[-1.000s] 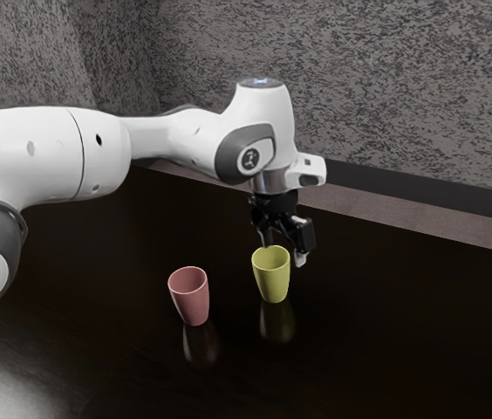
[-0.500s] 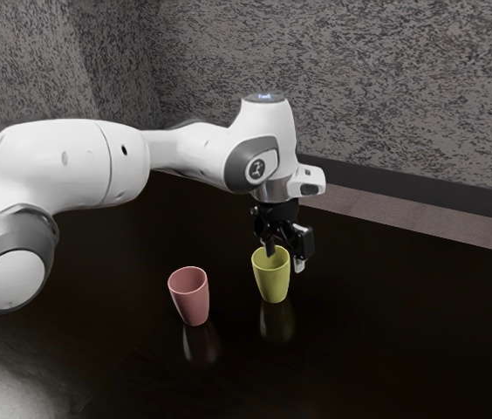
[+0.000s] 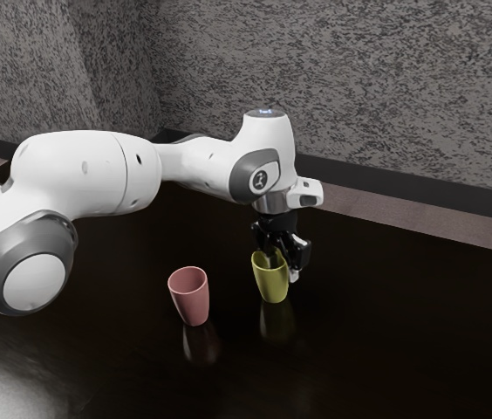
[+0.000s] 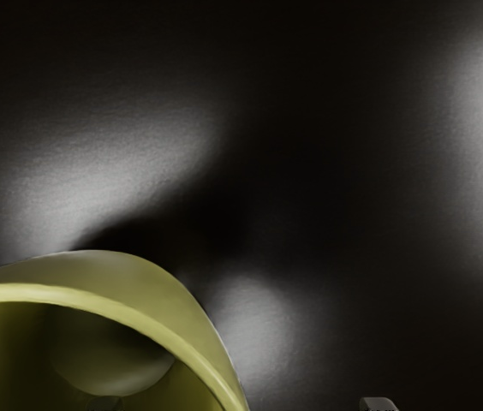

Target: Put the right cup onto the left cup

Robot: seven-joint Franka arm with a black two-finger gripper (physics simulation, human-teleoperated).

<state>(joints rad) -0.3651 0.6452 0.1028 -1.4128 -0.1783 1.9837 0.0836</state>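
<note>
In the exterior view my gripper [image 3: 283,267] is open and low over the yellow-green cup [image 3: 272,282], straddling its rim. One finger reaches into the cup's mouth, and the other stands outside the wall on the exterior view's right. The wrist view has the same cup [image 4: 164,295] with its rim curving between my gripper's [image 4: 241,402] two fingertips; a gap separates the outer fingertip [image 4: 379,403] from the wall. The pink cup [image 3: 191,298] stands upright on the table, apart from the yellow-green one, toward the exterior view's left.
Both cups stand on a dark, glossy table [image 3: 386,349] that reflects them. Behind the table is a grey mottled wall [image 3: 386,78] with a dark strip along its base. My arm stretches in from the exterior view's left, above the tabletop.
My hand has come down, bringing one finger down into the yellow-green cup's mouth and the other lower beside its wall. The fingers look somewhat closer together. Neither cup has visibly moved.
</note>
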